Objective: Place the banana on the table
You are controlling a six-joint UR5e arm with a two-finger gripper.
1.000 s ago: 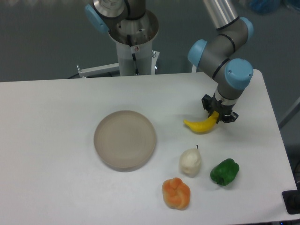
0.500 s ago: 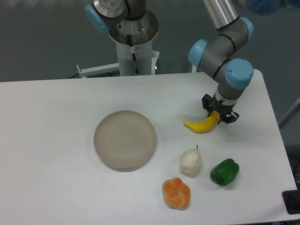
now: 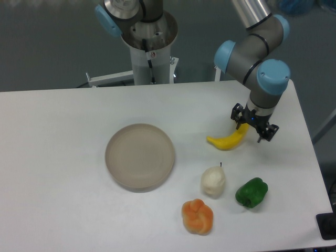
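You have the small, curved, bright yellow toy banana (image 3: 229, 139) lying on the flat white desk (image 3: 58, 136), to the right of the round beige plate (image 3: 139, 156) and well apart from it. Its long body appears to rest flat on the surface, with the upper right tip rising toward the black two-finger claw (image 3: 254, 126).

The claw sits just above that tip, with its fingers spread to either side of it. They look parted rather than pinched on the fruit, so you appear to have let go, though at this size you cannot tell for certain whether one finger touches the tip.

As a judgement, the placing itself looks done: the banana is on the desk, not on the plate, and nothing seems to be carrying its weight. What is left for you is to lift the arm straight up and clear without nudging the tip, since a sideways brush could roll or slide the smooth toy.

Below the banana, near the front of the desk, you also have a pale whitish pear-shaped toy fruit (image 3: 213, 181), a glossy green toy pepper (image 3: 251, 192) and a lumpy orange toy fruit (image 3: 198, 216), all apart from the banana.
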